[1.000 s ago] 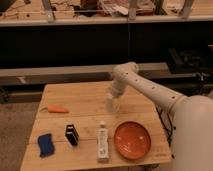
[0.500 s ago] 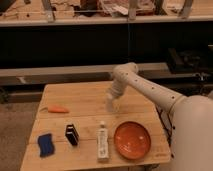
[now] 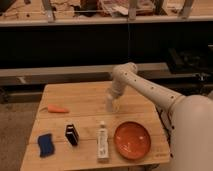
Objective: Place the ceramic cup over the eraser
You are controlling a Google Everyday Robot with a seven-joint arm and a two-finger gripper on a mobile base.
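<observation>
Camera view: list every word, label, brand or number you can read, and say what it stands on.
No text can be read.
white tube: dark marks on its label, too blurred to read.
gripper, low over the middle of the table at the ceramic cup: no marking shows on either.

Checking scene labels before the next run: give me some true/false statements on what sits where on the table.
1. The orange plate sits on the near right part of the table. True.
2. The white tube lies on the plate. False: it lies on the wood, just left of the plate in the picture.
3. The gripper is down at the ceramic cup, near the table's middle. True.
4. The blue pad is beside the gripper. False: it lies at the near left corner, well apart.
</observation>
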